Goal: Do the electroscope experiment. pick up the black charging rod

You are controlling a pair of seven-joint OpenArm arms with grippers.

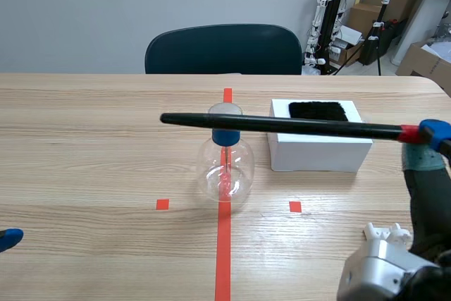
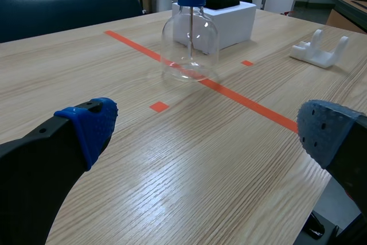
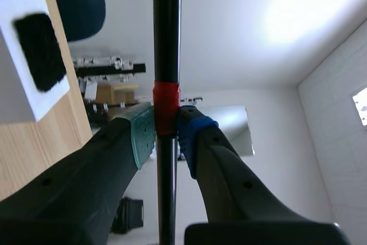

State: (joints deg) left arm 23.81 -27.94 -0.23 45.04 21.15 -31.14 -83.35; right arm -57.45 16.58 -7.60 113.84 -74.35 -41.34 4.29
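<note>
Arm at 3 o'clock stood raised; right gripper (image 3: 166, 132) clamped rod (image 1: 282, 125) by its red band; left gripper (image 2: 206, 129), 8 o'clock, gaped wide.

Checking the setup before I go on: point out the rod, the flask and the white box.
rod (image 1: 282, 125), scene view, mid-shaft.
flask (image 1: 239, 167), scene view, glass belly.
white box (image 1: 317, 153), scene view, front wall.

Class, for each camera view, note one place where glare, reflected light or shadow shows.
Scene view: the white rectangular box casts a soft shadow on the light wooden table. Left wrist view: pale sheen on the table between the left gripper's fingers; highlights on the clear glass flask. Right wrist view: ceiling glare beside the long black rod in the right gripper.
</note>
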